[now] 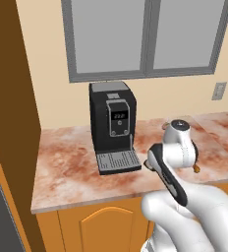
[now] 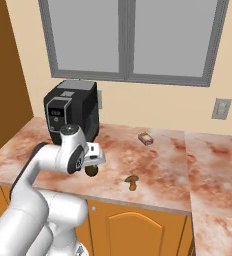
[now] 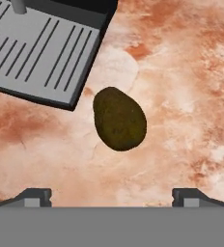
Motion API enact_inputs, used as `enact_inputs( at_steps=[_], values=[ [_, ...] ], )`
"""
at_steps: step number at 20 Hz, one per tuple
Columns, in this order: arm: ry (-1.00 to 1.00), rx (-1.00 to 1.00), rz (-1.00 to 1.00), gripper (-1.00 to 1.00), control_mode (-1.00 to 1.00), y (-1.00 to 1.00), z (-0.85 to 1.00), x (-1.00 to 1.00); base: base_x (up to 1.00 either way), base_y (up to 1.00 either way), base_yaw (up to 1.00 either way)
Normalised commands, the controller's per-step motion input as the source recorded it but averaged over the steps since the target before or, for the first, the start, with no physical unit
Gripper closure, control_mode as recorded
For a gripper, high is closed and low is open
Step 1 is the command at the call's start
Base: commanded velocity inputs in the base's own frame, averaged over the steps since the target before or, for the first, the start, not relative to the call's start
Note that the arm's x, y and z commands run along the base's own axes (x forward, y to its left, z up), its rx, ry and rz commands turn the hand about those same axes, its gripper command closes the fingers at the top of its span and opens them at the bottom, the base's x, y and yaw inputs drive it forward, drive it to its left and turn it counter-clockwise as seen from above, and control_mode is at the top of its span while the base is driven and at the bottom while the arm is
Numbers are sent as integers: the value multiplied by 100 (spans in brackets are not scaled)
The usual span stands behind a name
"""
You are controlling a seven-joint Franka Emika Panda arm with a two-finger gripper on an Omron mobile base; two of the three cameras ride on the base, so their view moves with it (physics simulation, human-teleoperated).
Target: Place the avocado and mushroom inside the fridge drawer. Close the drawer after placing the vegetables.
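End effector hovers spread wide and empty over avocado; descend straight, close across its narrow width

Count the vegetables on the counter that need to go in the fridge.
2. The avocado lies beside the coffee machine's drip tray, under the gripper; the mushroom stands nearer the counter's front edge.

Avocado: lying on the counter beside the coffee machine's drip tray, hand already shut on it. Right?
Not shut. In the hand view the hand is open, fingertips wide apart, above the avocado, which lies free on the counter beside the drip tray.
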Motion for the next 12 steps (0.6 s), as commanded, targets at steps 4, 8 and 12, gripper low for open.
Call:
enact_inputs(
  at_steps=[4,8,12],
  values=[
    [7,-1,0,-100,-100,0,-10,41,0,0,0],
    [7,-3,0,-100,-100,0,-28,36,0,0,0],
    [1,-2,1,-100,-100,0,-33,31,0,0,0]
  ],
)
